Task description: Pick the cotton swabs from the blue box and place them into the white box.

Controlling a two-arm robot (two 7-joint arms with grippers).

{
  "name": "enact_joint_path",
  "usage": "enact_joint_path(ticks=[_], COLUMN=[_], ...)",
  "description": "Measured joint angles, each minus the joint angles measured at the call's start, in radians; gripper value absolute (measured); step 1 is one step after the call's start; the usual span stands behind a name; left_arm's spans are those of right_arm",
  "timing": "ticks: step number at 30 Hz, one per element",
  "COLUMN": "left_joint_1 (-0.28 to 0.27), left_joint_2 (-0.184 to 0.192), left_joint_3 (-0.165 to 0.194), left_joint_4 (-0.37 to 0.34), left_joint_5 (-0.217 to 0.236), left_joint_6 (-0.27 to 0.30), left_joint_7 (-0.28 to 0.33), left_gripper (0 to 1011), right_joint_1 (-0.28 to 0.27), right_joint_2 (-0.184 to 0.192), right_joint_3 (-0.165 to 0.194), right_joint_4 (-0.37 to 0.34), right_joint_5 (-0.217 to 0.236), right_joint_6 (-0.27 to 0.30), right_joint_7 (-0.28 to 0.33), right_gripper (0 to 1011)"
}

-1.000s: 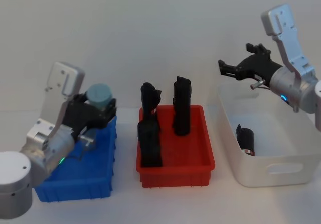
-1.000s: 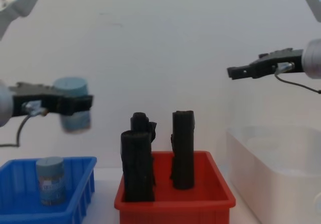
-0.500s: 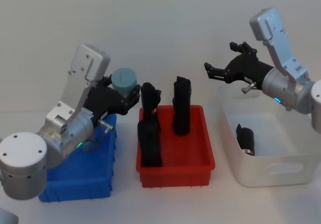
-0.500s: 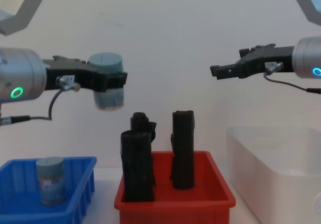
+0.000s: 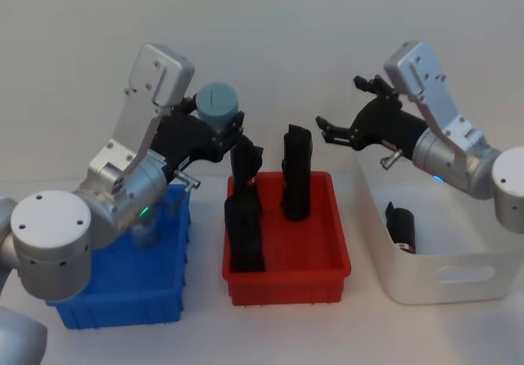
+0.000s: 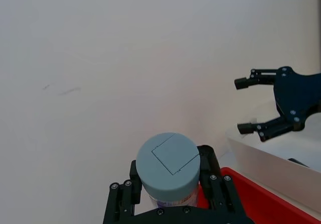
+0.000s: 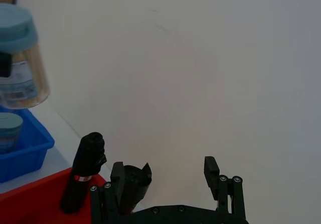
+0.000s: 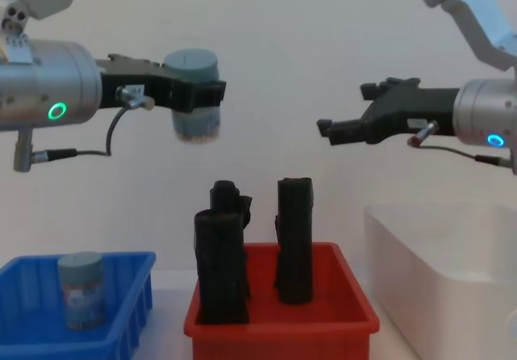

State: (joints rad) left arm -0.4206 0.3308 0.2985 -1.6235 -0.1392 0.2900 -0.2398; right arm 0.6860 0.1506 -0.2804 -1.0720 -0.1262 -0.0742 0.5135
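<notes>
My left gripper is shut on a cotton swab tub with a pale grey-blue lid, held high in the air above the left end of the red bin. The tub hangs well above the black rolls, and its lid faces the left wrist camera. A second tub stands in the blue box. My right gripper is open and empty in the air, just left of the white box, with its jaws pointing toward the held tub.
A red bin with three upright black rolls sits between the blue and white boxes. One black roll lies inside the white box. A plain pale wall stands behind.
The left gripper has carried the tub up and rightward, from over the blue box to over the red bin's left end. The right gripper has moved left, away from the white box, still open.
</notes>
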Motion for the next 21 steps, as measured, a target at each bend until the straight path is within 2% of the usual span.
enact_joint_path(ticks=[3, 8, 21], left_joint_1=[-0.015, -0.027, -0.045], left_joint_2=[-0.01, -0.019, -0.033], left_joint_3=[0.001, 0.002, 0.002], left_joint_4=[0.013, 0.026, 0.056], left_joint_5=[0.006, 0.009, 0.003], left_joint_6=[-0.009, -0.019, -0.041], left_joint_7=[0.0, -0.001, -0.015], left_gripper=[676, 676, 676], right_joint_1=[0.002, 0.005, 0.018], right_joint_2=[0.0, 0.001, 0.002], right_joint_3=[-0.005, -0.007, -0.009], right_joint_4=[0.015, 0.029, 0.05], right_joint_5=[-0.003, 0.003, 0.059], right_joint_6=[-0.033, -0.054, -0.059], right_joint_7=[0.029, 0.064, 0.143], right_gripper=[1002, 1001, 1002])
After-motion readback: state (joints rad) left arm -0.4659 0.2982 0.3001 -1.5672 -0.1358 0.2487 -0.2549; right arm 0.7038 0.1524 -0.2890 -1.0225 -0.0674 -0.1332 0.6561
